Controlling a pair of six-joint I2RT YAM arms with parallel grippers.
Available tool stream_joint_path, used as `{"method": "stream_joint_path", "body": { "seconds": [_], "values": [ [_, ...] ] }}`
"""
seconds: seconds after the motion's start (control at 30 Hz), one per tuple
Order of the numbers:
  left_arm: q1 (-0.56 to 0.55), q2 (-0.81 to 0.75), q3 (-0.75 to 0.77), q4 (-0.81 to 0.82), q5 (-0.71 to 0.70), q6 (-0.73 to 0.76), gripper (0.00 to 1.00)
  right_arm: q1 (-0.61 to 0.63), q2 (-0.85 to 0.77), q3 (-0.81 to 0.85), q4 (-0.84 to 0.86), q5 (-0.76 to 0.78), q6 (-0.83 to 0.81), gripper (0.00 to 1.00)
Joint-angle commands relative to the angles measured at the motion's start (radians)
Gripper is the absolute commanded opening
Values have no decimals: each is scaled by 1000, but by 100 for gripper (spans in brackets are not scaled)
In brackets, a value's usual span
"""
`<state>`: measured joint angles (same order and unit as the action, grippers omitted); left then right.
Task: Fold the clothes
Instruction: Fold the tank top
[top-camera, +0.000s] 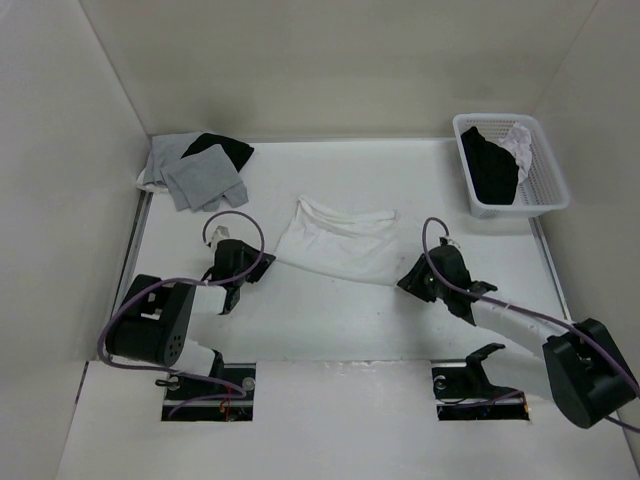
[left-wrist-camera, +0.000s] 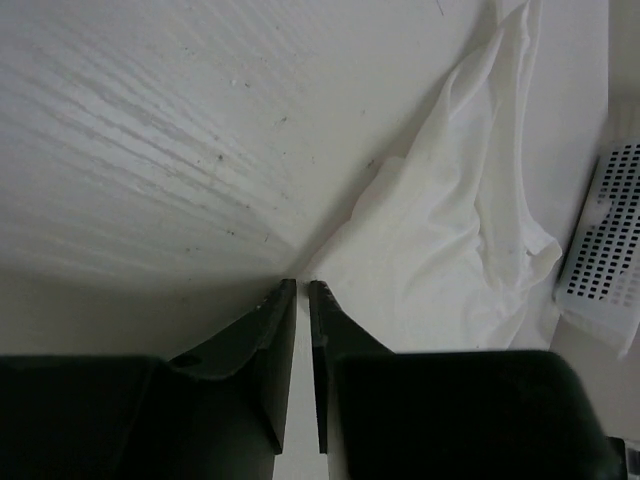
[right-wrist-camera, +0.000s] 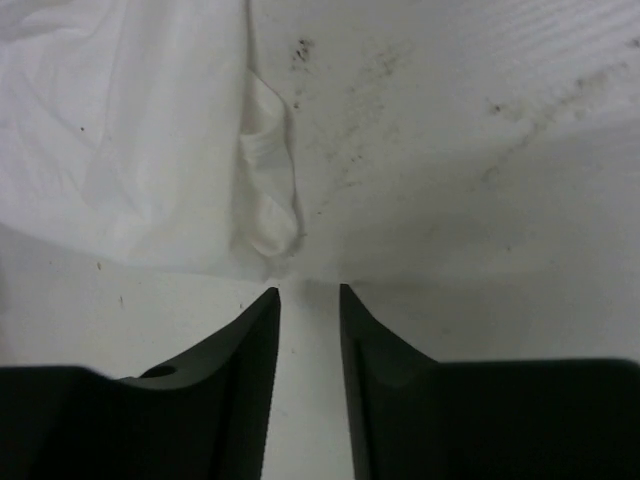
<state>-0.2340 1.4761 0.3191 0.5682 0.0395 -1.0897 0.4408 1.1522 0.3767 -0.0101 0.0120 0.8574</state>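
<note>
Now, step in hand: by my reading, the start of the first fold. Both arms are posed at the near edge of the cloth and no grasp has been made yet.
Camisole (top-camera: 338, 245): lies spread but rumpled in the middle of the table (top-camera: 330, 325), unfolded. I cannot tell which end faces the arms.
Left gripper (left-wrist-camera: 302, 285): low at the near-left corner of the cloth. The jaws stand at a narrow slit with nothing between them, and the corner lies just ahead and right of the tips.
Right gripper (right-wrist-camera: 308, 292): low at the near-right corner, jaws moderately apart and empty. A small puckered fold lies just ahead of the tips.
Next move, as a judgement: the left claw widens, then each slides forward over its corner and pinches the thin fabric against the table. Both then lift together and carry that edge toward the far side.
Risk: a thin, limp corner may slip out or bunch.
Bystanders: grey and black garments (top-camera: 198, 165) far left; mesh basket (top-camera: 545, 205) far right, well apart.
Writing: no brand, label or lettering can be read.
</note>
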Motion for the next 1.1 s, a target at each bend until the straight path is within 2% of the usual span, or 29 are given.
{"method": "stream_joint_path", "body": {
  "seconds": [0.0,0.1,0.2,0.3,0.37,0.67,0.93,1.07],
  "values": [
    [-1,-66,-61,24,11,1,15,20,-93,-30,1,3,38,39],
    [11,-131,-109,15,20,5,22,49,-150,-35,1,-9,64,43],
    [28,-190,-106,-27,22,48,32,69,-164,-39,56,-18,109,45],
    [23,-188,-52,-53,29,79,43,71,-138,-45,127,-26,161,45],
    [22,-156,-20,-48,51,80,45,71,-112,-47,145,-7,181,45],
    [17,-14,34,18,82,71,43,71,-42,-82,168,33,215,44],
    [6,67,51,48,89,48,27,54,99,-94,309,34,236,41],
    [6,73,54,45,85,45,21,37,165,-96,370,35,246,32]
  ]
}}
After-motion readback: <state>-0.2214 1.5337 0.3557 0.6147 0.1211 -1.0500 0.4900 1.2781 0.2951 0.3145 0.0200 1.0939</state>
